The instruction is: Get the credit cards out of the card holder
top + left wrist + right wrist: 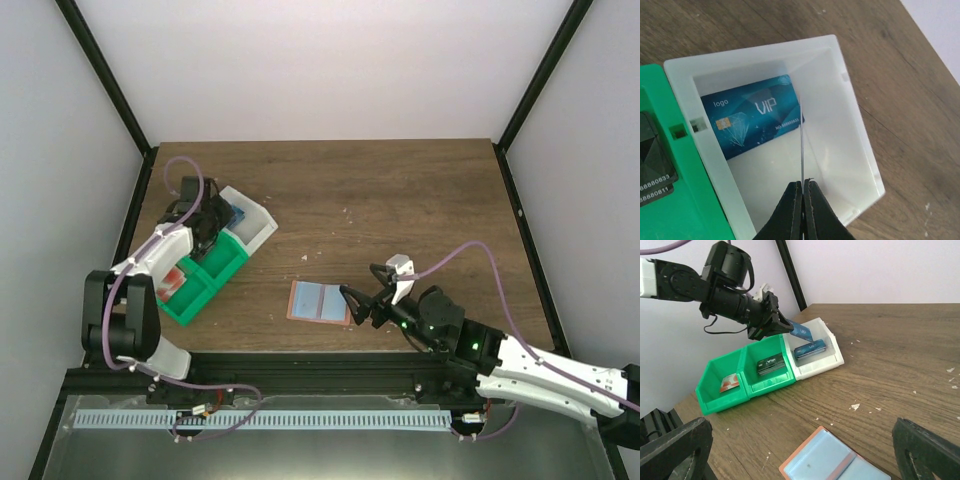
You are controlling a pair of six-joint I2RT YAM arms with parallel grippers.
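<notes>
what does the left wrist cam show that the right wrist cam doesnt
Left wrist only: readable print (logo, VIP) on the blue card lying in the white tray, and the left claw up close, shut on a second card seen edge-on.
Right wrist only: the open card holder on the table, the red and white card in the green tray's end compartment, the right claw wide open.
Both: the white tray, the blue card in it, the second card above it, the dark cards in the green tray.
</notes>
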